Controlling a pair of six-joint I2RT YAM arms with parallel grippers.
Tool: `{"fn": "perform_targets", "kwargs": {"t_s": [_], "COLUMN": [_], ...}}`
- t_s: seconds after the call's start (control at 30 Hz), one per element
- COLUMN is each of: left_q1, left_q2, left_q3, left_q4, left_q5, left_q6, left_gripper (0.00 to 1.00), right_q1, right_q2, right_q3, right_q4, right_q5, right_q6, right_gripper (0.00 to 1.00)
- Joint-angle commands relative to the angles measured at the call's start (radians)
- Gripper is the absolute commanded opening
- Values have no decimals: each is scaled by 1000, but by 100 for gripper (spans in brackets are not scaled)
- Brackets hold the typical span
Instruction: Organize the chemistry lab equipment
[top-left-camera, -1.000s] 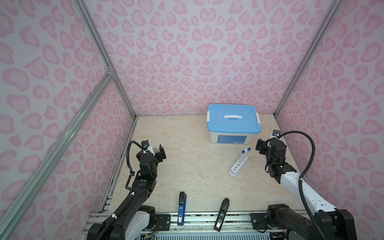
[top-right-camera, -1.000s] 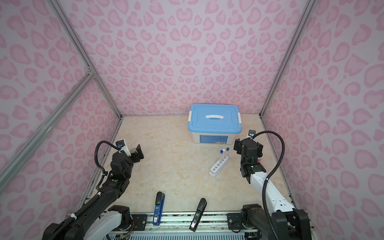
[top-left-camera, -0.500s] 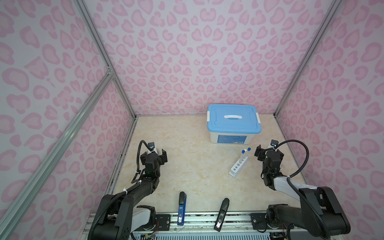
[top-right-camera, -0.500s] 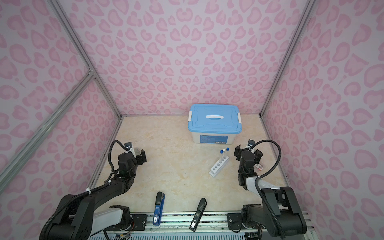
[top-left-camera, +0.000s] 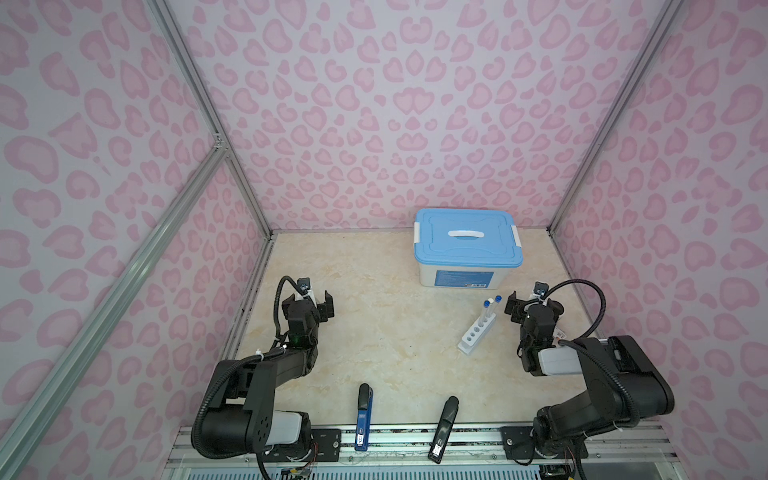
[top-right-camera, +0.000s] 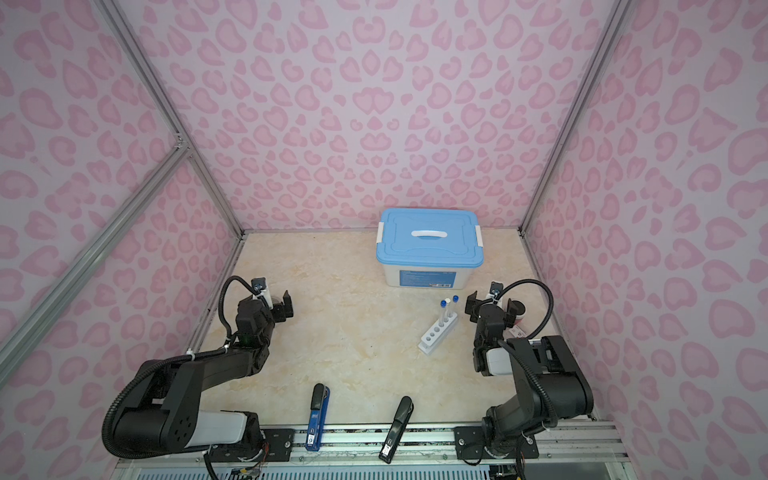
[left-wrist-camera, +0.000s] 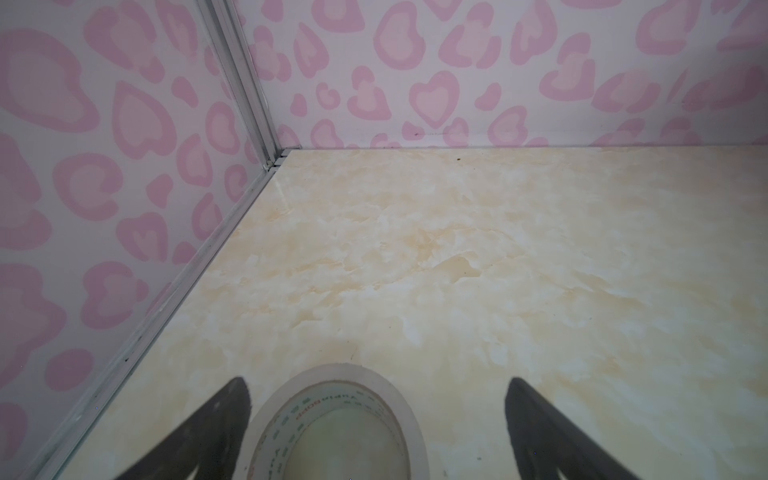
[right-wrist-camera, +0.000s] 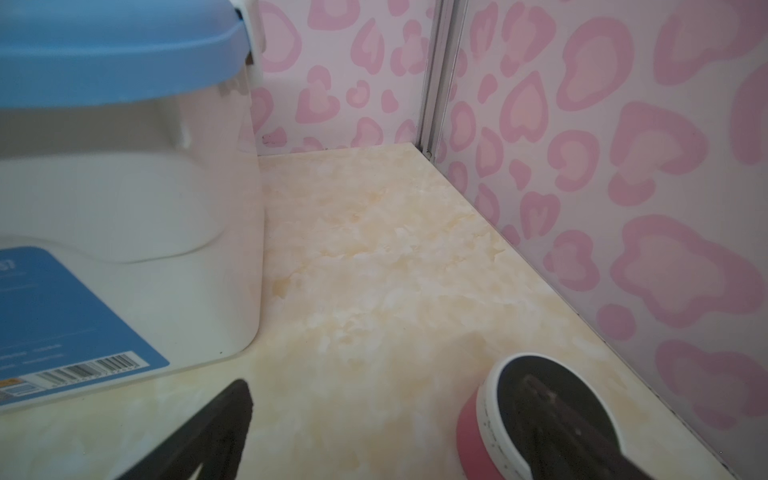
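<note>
A white holed rack (top-left-camera: 473, 337) (top-right-camera: 435, 337) lies on the table right of centre. Three capped test tubes stand at its far end, one of them a blue-capped tube (top-left-camera: 497, 304) (top-right-camera: 454, 304). My right gripper (top-left-camera: 534, 307) (top-right-camera: 494, 308) (right-wrist-camera: 382, 388) hangs low just right of the rack, open, holding nothing. One of its fingers (right-wrist-camera: 552, 419) overlaps a red-sided roll (right-wrist-camera: 478, 432). My left gripper (top-left-camera: 311, 304) (top-right-camera: 277, 306) (left-wrist-camera: 376, 388) is low at the table's left side, open. A clear tape roll (left-wrist-camera: 332, 382) lies flat between its fingers, and neither finger touches it.
A white box with a blue lid (top-left-camera: 467, 245) (top-right-camera: 428, 245) (right-wrist-camera: 124, 187) stands shut at the back, close behind the rack. A blue stapler-like tool (top-left-camera: 364, 415) and a black one (top-left-camera: 444, 422) lie at the front edge. Pink patterned walls close in on three sides.
Both arms have folded down and drawn back, lowering the grippers toward the table. Both stay open. The rack and tubes have not moved.
</note>
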Motion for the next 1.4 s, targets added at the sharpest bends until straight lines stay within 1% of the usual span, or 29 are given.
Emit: {"fn": "perform_targets", "kwargs": {"t_s": [0.0,0.03,0.07,0.1,0.13,0.23,0.3,0.37,1.37], "left_q1": [53,63,71,73,73,75,74,74,73], "left_q2": [58,65,53,64,57,60,58,59,58], "left_q3": [-2,-5,4,-6,4,2,2,2,3], "left_q4": [150,154,123,163,125,135,135,135,133], "left_q5": [106,123,142,145,146,147,145,146,146], "left_q6": [-38,-49,-49,-52,-50,-51,-49,-49,-49], "left_gripper": [97,97,97,97,97,97,97,97,97], "right_q1": [-3,-8,-9,-10,-9,-10,-9,-9,-9], "right_q2": [-8,-10,0,14,13,17,5,15,13], "right_q3": [17,22,16,2,-2,13,35,29,32], "right_q4": [21,15,41,95,93,75,13,41,30], "right_q5": [-13,-17,-19,-28,-38,-23,-28,-28,-28], "right_q6": [6,11,10,-2,-5,0,5,0,2], "right_gripper": [99,98,99,99,99,99,99,99,99]}}
